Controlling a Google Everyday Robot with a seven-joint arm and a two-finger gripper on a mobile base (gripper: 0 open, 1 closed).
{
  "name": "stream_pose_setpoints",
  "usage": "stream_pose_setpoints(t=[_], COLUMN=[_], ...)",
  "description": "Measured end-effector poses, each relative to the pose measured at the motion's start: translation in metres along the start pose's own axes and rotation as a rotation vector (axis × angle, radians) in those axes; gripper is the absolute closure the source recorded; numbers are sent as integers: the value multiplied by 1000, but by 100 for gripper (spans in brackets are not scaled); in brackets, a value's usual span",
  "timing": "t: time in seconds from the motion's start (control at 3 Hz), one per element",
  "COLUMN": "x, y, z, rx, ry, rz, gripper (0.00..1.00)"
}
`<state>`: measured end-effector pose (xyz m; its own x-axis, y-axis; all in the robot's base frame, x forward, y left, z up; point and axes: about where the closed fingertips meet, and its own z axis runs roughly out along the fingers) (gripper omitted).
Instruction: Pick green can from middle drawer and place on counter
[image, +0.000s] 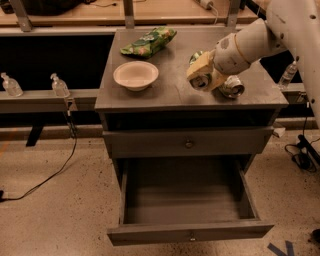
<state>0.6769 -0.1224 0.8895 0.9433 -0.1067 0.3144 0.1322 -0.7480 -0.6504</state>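
Observation:
My gripper (201, 75) is over the right part of the counter (165, 90), shut on the green can (200, 81). The can is tilted with its silver end facing the camera, and it hangs just above the counter top. The pale finger pads (199, 64) wrap round the can's body, so only a little green shows. The middle drawer (185, 202) is pulled wide open below, with a bare floor and a small knob on its low front panel.
A second can (233, 88) lies on its side on the counter, right beside my gripper. A pale bowl (135, 75) and a green snack bag (149, 42) sit on the counter's left and back. A closed drawer (189, 143) is above the open one. Small bottles (59, 86) stand on a ledge at left.

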Motion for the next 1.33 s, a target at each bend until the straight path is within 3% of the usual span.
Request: stream_pose_setpoints(t=[1.0,1.33], x=[23,22], y=[2,1], z=[42,44], rx=[-52,-49], ry=[-3,-7], rz=[-13,-13], gripper=[98,76])
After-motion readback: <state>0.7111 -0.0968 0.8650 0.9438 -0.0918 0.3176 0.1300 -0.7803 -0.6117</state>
